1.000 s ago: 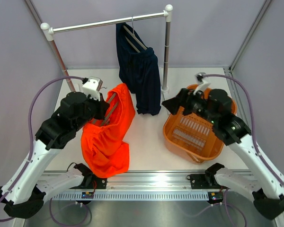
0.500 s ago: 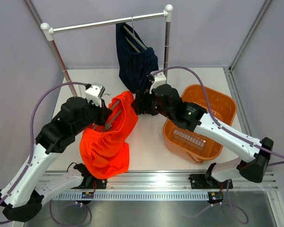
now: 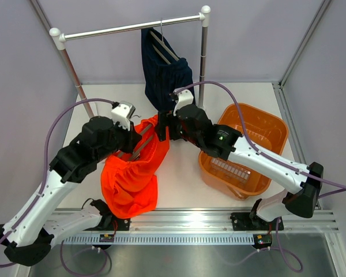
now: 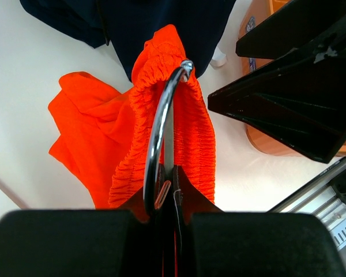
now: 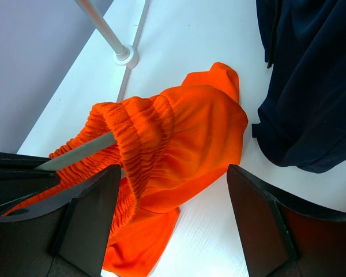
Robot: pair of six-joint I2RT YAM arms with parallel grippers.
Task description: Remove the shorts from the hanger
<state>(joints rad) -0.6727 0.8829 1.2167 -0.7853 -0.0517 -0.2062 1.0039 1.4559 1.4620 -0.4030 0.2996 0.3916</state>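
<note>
Orange shorts (image 3: 131, 173) hang by their gathered waistband on a grey hanger (image 3: 139, 141) held above the table. My left gripper (image 3: 130, 137) is shut on the hanger; in the left wrist view the metal hook (image 4: 161, 115) and bar run out from between the fingers, with the waistband (image 4: 187, 133) wrapped over them. My right gripper (image 3: 160, 128) is open and empty, right beside the far end of the waistband. In the right wrist view the shorts (image 5: 179, 138) and hanger bar (image 5: 81, 151) lie between the spread fingers (image 5: 83, 222).
Navy shorts (image 3: 167, 81) hang on a hanger from the clothes rail (image 3: 132, 26) at the back, just behind my right gripper. An orange basket (image 3: 245, 153) stands at the right, under my right arm. The rail's post base (image 5: 127, 56) stands on the white table.
My right arm has swung left from over the basket to the far end of the orange waistband. My left gripper has shifted the hanger slightly right.
</note>
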